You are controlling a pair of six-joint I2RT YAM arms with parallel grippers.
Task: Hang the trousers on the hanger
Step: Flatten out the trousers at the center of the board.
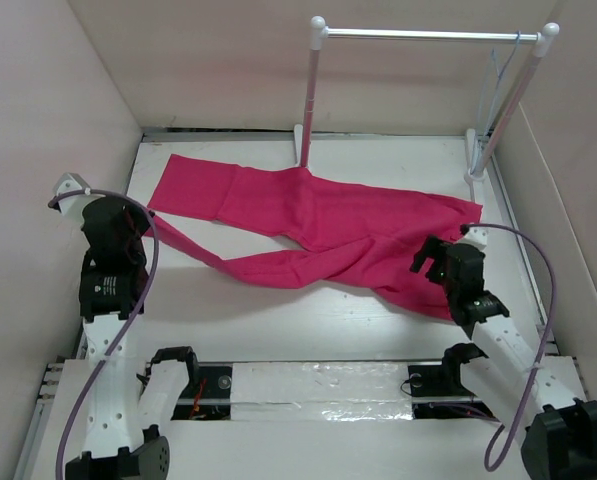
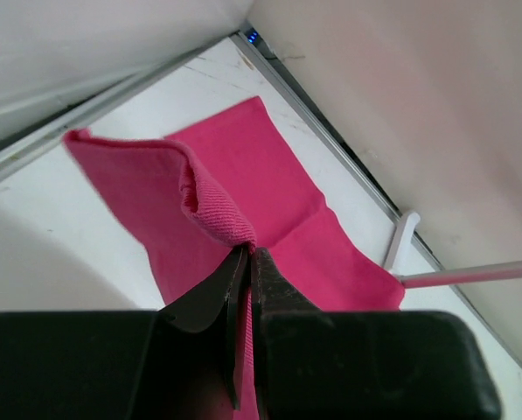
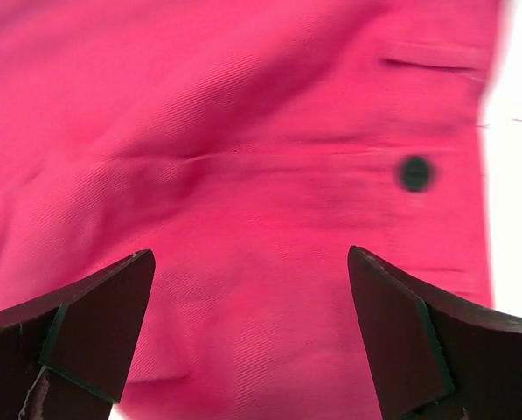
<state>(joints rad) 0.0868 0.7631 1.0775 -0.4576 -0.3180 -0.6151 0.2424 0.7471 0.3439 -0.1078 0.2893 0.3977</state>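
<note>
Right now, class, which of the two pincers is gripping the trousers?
The left pincer: it is shut on a fold of the trousers. The right pincer stands open above them, holding nothing.

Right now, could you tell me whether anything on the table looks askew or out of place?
The trousers lie crooked and rumpled: the near leg is twisted into a narrow band, its end pinched and lifted by the left gripper. The hanger hangs at the right end of the rack, apart from them.
</note>
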